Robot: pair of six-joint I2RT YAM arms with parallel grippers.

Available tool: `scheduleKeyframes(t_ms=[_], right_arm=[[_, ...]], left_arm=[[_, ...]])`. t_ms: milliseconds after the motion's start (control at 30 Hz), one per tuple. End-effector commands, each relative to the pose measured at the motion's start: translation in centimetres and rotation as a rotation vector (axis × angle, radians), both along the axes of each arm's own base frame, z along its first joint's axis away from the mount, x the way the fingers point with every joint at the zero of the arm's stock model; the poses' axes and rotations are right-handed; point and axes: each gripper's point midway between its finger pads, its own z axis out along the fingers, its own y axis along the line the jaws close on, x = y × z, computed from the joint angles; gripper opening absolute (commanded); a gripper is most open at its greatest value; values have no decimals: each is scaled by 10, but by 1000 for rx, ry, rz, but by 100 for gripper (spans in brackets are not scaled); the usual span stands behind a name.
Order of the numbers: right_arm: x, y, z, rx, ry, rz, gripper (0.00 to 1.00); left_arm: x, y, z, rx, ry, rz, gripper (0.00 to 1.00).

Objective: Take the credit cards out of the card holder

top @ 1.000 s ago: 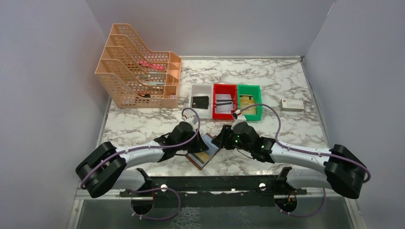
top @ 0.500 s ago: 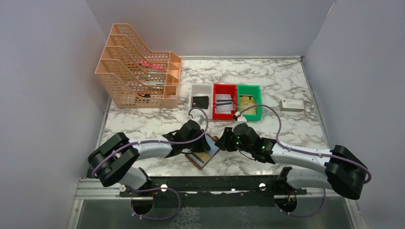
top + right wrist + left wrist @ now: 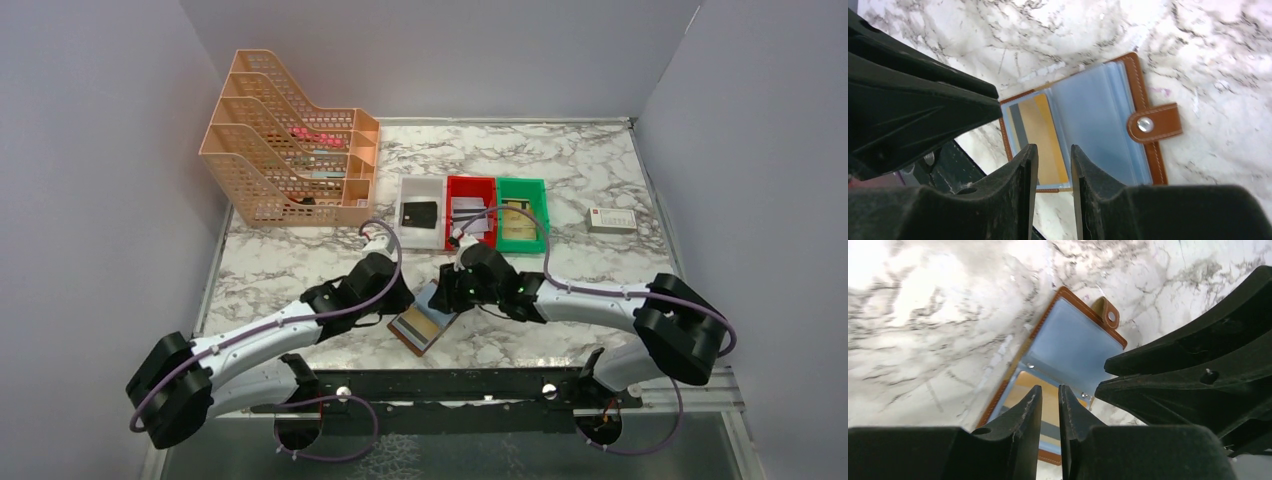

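Observation:
The brown card holder (image 3: 424, 325) lies open on the marble near the front edge, its pale blue sleeves (image 3: 1095, 120) facing up and its closing tab (image 3: 1154, 123) out to one side. A gold-yellow credit card with a dark stripe (image 3: 1040, 131) sits inside a sleeve; the left wrist view shows the same card (image 3: 1050, 402). My left gripper (image 3: 1050, 390) hovers just over that card, open by a narrow gap and holding nothing. My right gripper (image 3: 1053, 150) hangs over the card's edge, open a little wider and also empty. The two grippers almost touch above the holder.
Behind the holder stand a white bin (image 3: 421, 190) with a black card, a red bin (image 3: 470, 185) with pale cards, and a green bin (image 3: 524, 186) with gold cards. An orange mesh rack (image 3: 290, 165) is back left. A small white box (image 3: 612, 220) lies at right.
The left gripper's jaws have parted slightly, and its arm has swung back to the left. The right gripper's jaws have narrowed, and it has moved left over the holder.

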Motion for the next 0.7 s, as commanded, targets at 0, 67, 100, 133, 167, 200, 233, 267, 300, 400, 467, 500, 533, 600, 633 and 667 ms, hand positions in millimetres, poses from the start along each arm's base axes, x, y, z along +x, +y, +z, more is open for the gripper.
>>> scheduleKeyframes(t_ms=[0,67,100,133,167,200,233,267,300,400,467,500,533,600,633,667], right_arm=[[-2,23,8,14,-35,144,36],[1,28,1,-12,-31,167,36],[2,29,-3,-29,-27,177,36],[3,31,-8,-44,-20,187,37],[4,34,-13,-57,-14,197,37],[5,36,-17,-69,-6,203,38],[9,36,-23,-96,2,190,38],[13,34,-29,-126,10,167,38],[17,31,-34,-153,12,136,38],[30,10,-46,-234,4,1,38],[29,-6,-53,-264,12,-71,38],[27,-12,-56,-268,23,-104,38],[24,-17,-58,-264,37,-127,38],[15,-23,-64,-237,79,-156,38],[9,-25,-66,-217,103,-163,38],[4,-28,-69,-204,126,-178,38]], left_arm=[[3,36,7,85,-46,116,23],[0,41,13,62,-56,138,23],[-1,43,14,53,-58,148,24],[-2,45,15,40,-60,155,24],[-4,46,16,27,-62,161,25],[-5,48,16,17,-63,165,26],[-6,49,17,11,-64,167,27],[-8,50,17,7,-64,166,28],[-9,50,16,4,-62,162,29],[-15,48,14,0,-42,131,32],[-22,44,9,0,-11,97,33],[-24,42,7,0,2,83,34],[-27,41,3,1,20,68,34],[-33,37,-2,-1,50,39,36],[-35,35,-3,-3,59,27,36],[-36,33,-3,-7,65,17,37]])
